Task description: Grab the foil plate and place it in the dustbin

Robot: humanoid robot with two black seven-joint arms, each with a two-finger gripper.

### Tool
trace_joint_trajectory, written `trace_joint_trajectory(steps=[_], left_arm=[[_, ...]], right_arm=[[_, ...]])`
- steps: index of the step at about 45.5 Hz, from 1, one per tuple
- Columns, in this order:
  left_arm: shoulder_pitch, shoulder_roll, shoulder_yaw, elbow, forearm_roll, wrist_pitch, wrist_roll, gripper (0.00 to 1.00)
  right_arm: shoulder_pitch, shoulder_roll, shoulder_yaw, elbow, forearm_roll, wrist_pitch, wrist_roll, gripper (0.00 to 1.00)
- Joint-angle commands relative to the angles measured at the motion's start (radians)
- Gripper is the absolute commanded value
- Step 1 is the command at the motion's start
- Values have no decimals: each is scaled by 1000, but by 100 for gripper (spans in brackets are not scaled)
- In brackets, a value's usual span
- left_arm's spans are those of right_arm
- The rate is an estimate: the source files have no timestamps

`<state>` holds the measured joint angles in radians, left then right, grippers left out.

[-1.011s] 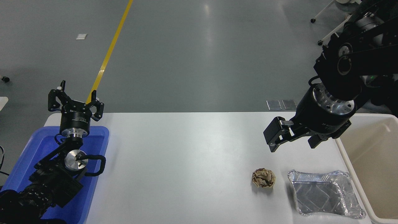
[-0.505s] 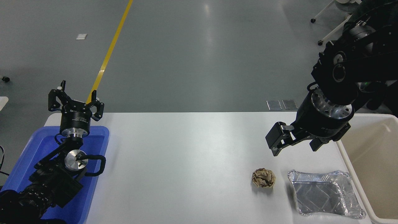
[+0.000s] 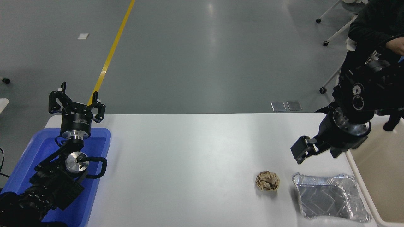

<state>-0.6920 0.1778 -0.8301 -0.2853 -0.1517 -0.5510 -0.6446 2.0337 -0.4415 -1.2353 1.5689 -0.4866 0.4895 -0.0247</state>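
Note:
The foil plate [image 3: 329, 197], a shiny silver tray with a crinkled rim, lies flat on the white table at the near right. The cream-white dustbin [image 3: 386, 170] stands just right of it at the table's right edge. My right gripper [image 3: 317, 153] is open and empty. It hangs above the table just beyond the plate's far edge, next to the dustbin's left rim. My left gripper [image 3: 76, 103] is open and parked at the lower left over the blue tub.
A crumpled brown paper ball [image 3: 267, 180] lies just left of the plate. A blue plastic tub [image 3: 19, 170] stands at the table's left edge under the left arm. A person in a dark sleeve [image 3: 375, 19] is at the top right.
My right arm has moved right and lower, bringing the open gripper closer to the plate's far edge and the dustbin. The person at the top right is now uncovered.

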Motion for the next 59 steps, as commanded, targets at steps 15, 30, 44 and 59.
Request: trace_joint_trajectory(steps=[15,30,44,59], left_arm=[[0,0,0,0,0,0,0,99],[0,0,0,0,0,0,0,99],[0,0,0,0,0,0,0,99],[0,0,0,0,1,0,0,99]], right_arm=[[-627,-287,261,-319,-363,-100,0,100],[-759,-261,376,-461,-359,-132,0,100],[-872,-200,378,-661,-349,-149,3,100],[-922,-194,447,-662,-348,-161,3,100]])
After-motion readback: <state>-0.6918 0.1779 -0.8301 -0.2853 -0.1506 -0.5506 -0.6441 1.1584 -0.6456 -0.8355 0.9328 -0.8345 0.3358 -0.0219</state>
